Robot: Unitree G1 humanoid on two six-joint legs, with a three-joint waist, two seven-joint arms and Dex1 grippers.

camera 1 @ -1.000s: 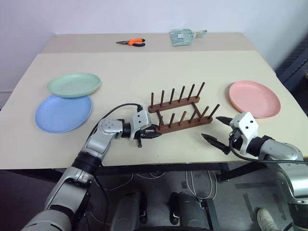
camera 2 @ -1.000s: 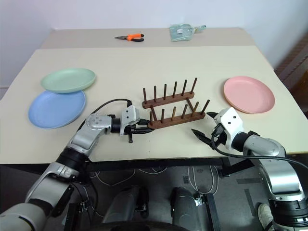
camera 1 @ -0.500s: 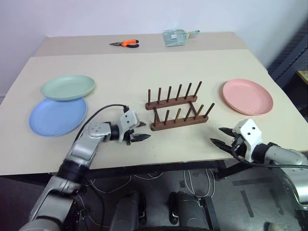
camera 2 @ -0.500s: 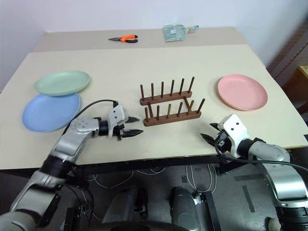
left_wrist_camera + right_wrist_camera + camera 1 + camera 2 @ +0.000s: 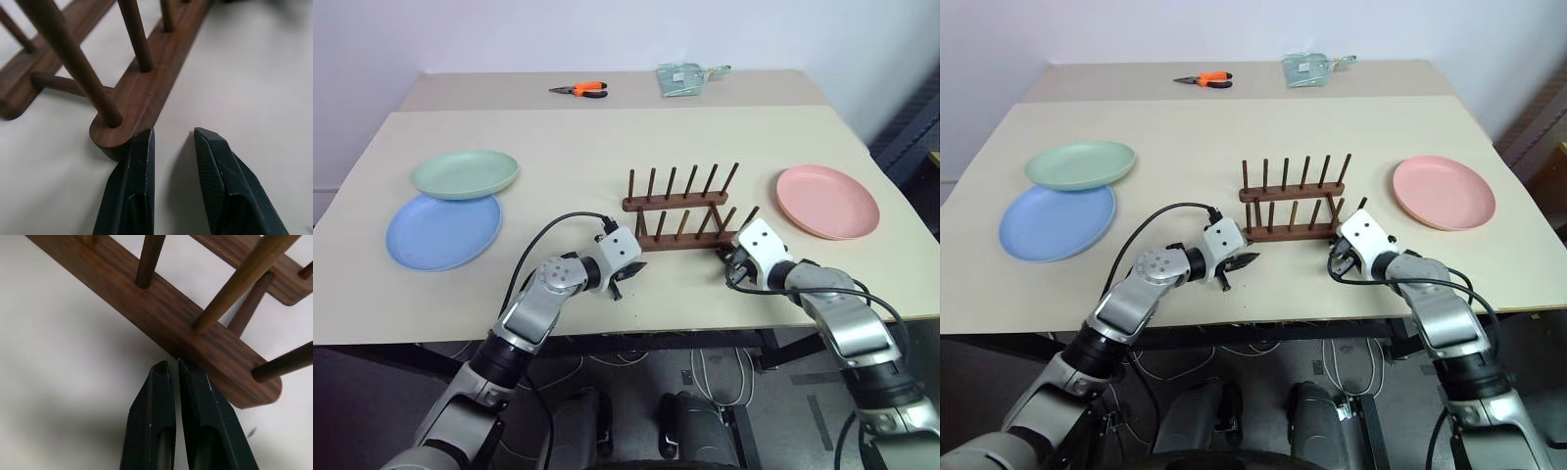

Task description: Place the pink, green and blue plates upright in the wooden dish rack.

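A: Starting at the left edge of the pale beige worktop [image 5: 607, 147], we have the light blue round plate [image 5: 443, 231] lying flat, with the pale mint green round plate [image 5: 464, 173] just behind it, its near rim overlapping the blue one's far rim.

B: Both lying down, neither anywhere near the rack. What's the left gripper [image 5: 625, 277] doing?

A: It sits low over the worktop at the left end of the small dark brown wooden dish rack [image 5: 683, 209]. In the left wrist view its two black fingers [image 5: 131, 191] stand slightly apart, jaws released, nothing between them. One fingertip is right against the rounded end of the near rail.

B: And the rack itself?

A: Centre of the worktop, two parallel rails, upright round pegs, every slot bare.

B: Over to the right side, then.

A: The right gripper [image 5: 732, 266] is at the rack's right end. The right wrist view has its fingertips [image 5: 155, 396] pressed together, jaws clenched on nothing, tips touching the side of the near rail beside its rounded end.

B: So a gripper at each end of the rack.

A: Exactly, and further right the salmon pink round plate [image 5: 827, 201] lies flat, well apart from the rack, near the worktop's right edge.

B: Anything at the back?

A: Orange-handled pliers [image 5: 580, 88] and a pale green packet [image 5: 682, 76], both far from the action.
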